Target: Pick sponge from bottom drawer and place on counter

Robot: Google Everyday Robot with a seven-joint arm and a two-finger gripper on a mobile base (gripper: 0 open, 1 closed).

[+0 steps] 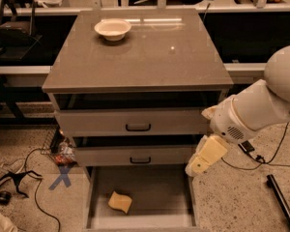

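You have only one view. It looks at the cabinet from the front and from well above, tilted downward, so you see the whole top of the counter (150, 57) and straight into the open bottom drawer (150, 187), which reaches the lower edge of the frame. The cabinet fills the middle, fairly near. The arm enters from the frame's right edge. Its end effector (197, 164) shows against the middle drawer's right end.
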